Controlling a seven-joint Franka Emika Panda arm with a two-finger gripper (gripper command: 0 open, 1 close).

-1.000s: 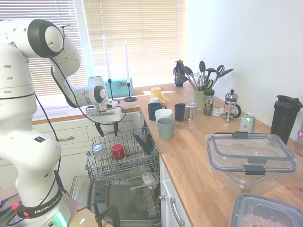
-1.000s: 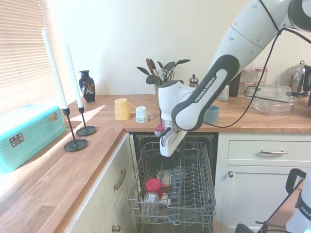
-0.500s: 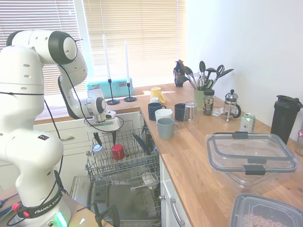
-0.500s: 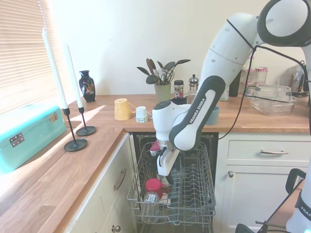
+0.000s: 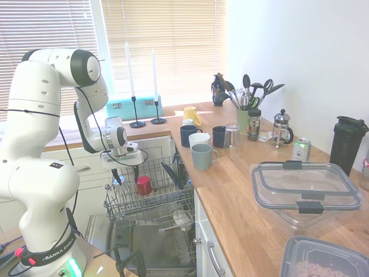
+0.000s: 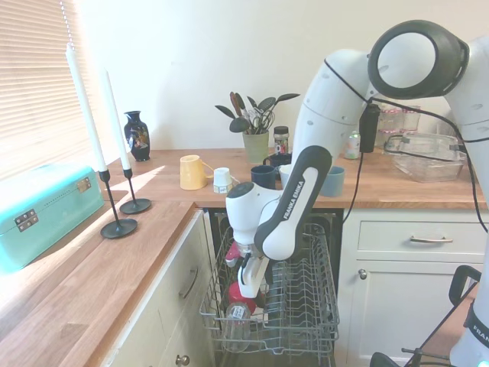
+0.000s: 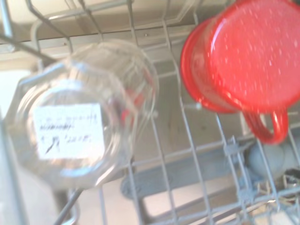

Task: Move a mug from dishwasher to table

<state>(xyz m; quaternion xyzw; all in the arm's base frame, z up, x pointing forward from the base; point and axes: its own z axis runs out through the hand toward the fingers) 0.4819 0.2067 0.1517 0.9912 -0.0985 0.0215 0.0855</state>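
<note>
**A:** Where is the gripper (image 5: 127,175)?

**B:** Low over the dishwasher's (image 5: 151,196) pulled-out wire rack (image 6: 298,306), pointing down. In the first exterior view its 2 dark fingers (image 5: 136,172) hang apart, with a clear gap between them. Nothing is between them and they touch nothing that I can make out.

**A:** And the red mug (image 5: 143,185)?

**B:** In the rack, upside down, base up. In the first exterior view it sits just below and a little to the side of the fingertips. In the second exterior view the gripper (image 6: 246,287) partly covers it, so only a bit of red (image 6: 237,290) shows beside the hand.

**A:** What does the wrist view give?

**B:** The mug (image 7: 243,56) from above, glossy and speckled, handle (image 7: 269,126) sticking out over the wires. Beside it, apart from it, stands a clear glass jar (image 7: 79,115), also upturned, with a white label on its base.

**A:** The worktop?

**B:** The wooden table (image 5: 242,196) runs along above the white cabinets. A grey-blue mug (image 5: 202,156), a white mug (image 5: 199,139) and 2 navy mugs (image 5: 189,135) stand on it near the dishwasher, with a clear lidded container (image 5: 305,190) further along.
</note>
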